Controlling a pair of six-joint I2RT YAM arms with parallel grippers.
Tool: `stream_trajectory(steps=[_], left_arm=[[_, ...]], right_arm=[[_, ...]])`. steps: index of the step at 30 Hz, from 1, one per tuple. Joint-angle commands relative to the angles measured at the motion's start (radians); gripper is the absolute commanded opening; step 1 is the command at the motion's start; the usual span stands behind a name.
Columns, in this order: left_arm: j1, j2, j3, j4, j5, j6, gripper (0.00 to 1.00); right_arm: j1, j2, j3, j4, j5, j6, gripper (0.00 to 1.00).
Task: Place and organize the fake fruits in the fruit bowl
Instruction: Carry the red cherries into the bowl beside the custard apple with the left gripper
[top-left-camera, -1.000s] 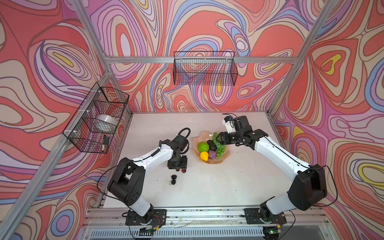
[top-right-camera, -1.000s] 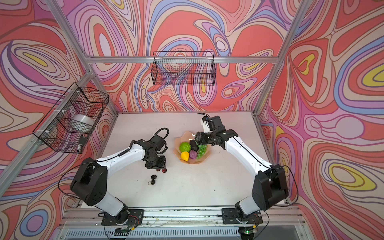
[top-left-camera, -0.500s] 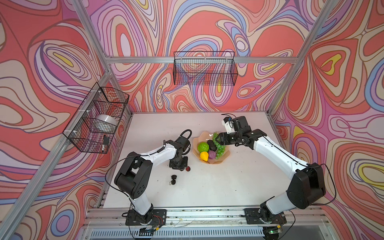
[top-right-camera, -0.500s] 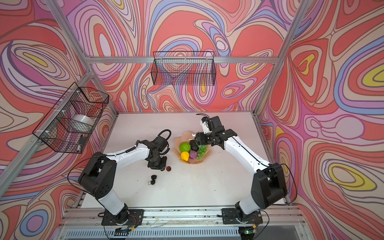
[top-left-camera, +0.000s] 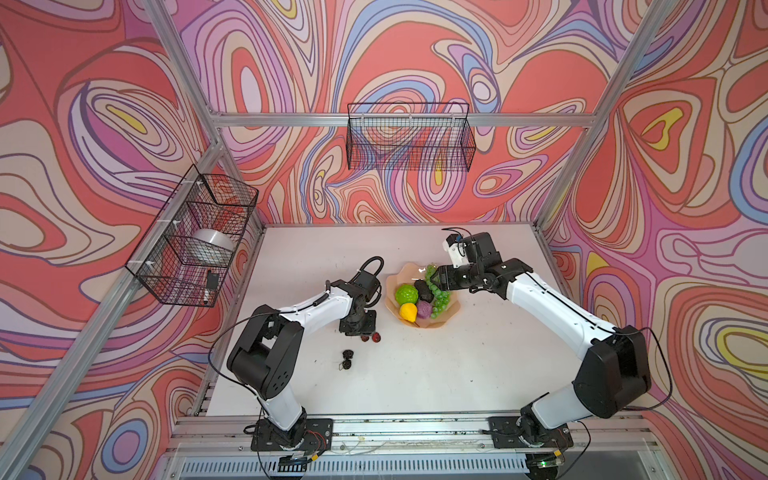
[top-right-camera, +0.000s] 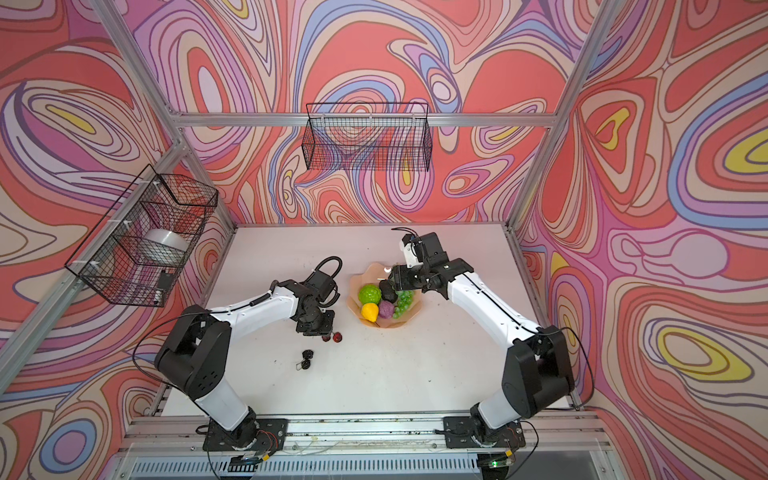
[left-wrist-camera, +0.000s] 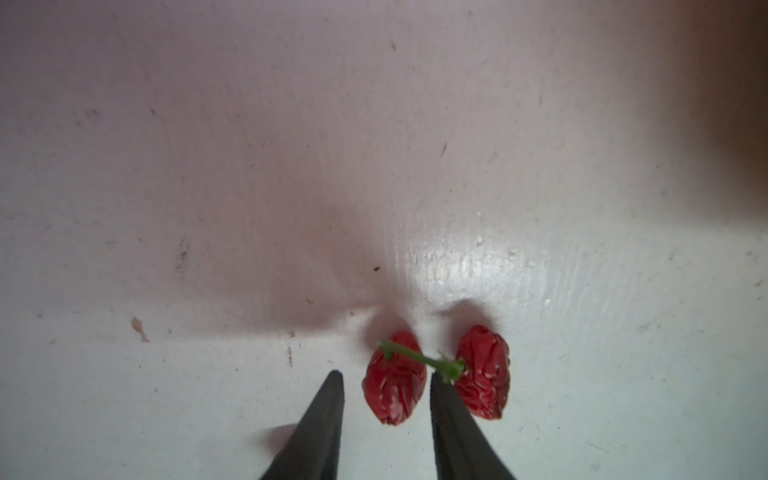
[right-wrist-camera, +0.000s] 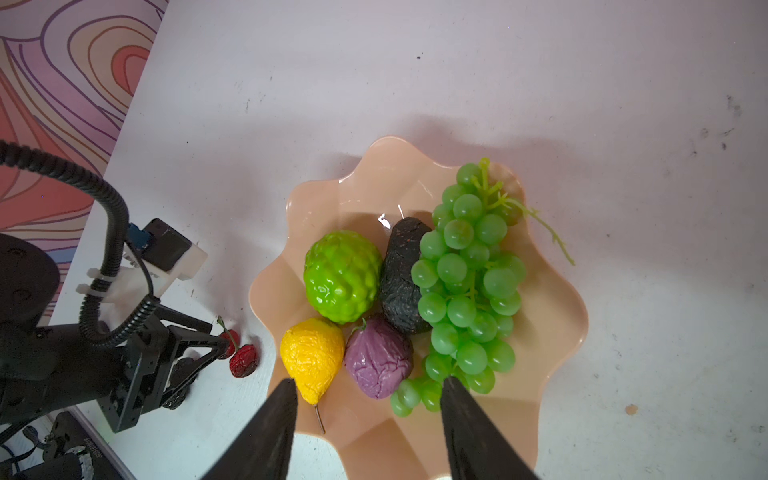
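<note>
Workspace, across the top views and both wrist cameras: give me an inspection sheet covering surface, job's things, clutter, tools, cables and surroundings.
Surface: white table, scuffed and speckled.
Job's things: fruit bowl holds grape bunch, avocado, lime-green ball, yellow fruit and purple ball; cherry pair and black berries lie on the table outside it.
Clutter: nothing seen.
Tools: left tool open and low, jaws astride one cherry; right tool open, empty, over the bowl.
Cables: black corrugated hose loops behind the left tool.
Surroundings: swirl-patterned walls; back wire basket looks empty; left wire basket holds a silver bowl.
</note>
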Motion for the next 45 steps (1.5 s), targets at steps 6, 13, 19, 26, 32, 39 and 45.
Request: stream_trajectory(steps=[6,13,19,26,32,39,45], left_arm=[[0.009,0.032,0.044,0.054,-0.014,0.026,0.37],[0.018,0.062,0.05,0.083,0.009,0.028,0.29],[0.02,0.073,0.034,0.105,0.023,0.026,0.22],[0.02,0.034,0.009,0.107,0.027,0.011,0.04],[0.02,-0.01,-0.007,0.1,0.017,0.003,0.0],[0.019,-0.12,0.025,0.025,0.019,0.007,0.0],[0.02,-0.188,0.111,0.012,0.076,0.018,0.0]], right_arm=[[0.007,0.011,0.003,-0.006,0.015,0.002,0.58],[0.011,0.017,0.013,-0.018,0.012,-0.001,0.58],[0.011,0.013,0.011,-0.018,0.014,-0.001,0.58],[0.012,0.014,0.011,-0.016,0.014,0.001,0.58],[0.02,0.02,0.018,-0.014,0.014,0.001,0.58],[0.024,0.001,0.012,-0.012,0.028,0.006,0.57],[0.039,-0.016,0.008,0.022,0.05,0.019,0.57]])
